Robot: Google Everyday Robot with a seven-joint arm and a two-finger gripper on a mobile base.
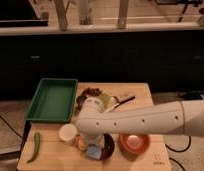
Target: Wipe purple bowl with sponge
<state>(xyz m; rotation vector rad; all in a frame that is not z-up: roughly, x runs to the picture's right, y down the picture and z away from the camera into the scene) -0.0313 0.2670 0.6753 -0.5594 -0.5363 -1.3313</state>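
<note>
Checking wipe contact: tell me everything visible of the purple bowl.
The purple bowl is small, round, shallow, nearly black, upright near the wooden table's front edge, between the white cup and the orange bowl. The gripper hangs over its cup-side half, hiding it; the pale blue sponge sits at its front rim.

Tool (93, 144) over purple bowl (109, 145), between white cup (68, 133) and orange bowl (134, 142).

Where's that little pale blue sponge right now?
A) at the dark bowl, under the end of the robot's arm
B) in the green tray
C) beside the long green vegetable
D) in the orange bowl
A: the sponge sits at the near-left edge of the purple bowl, just under the gripper, which hangs over that bowl; the green tray and the orange bowl hold no sponge.
</note>
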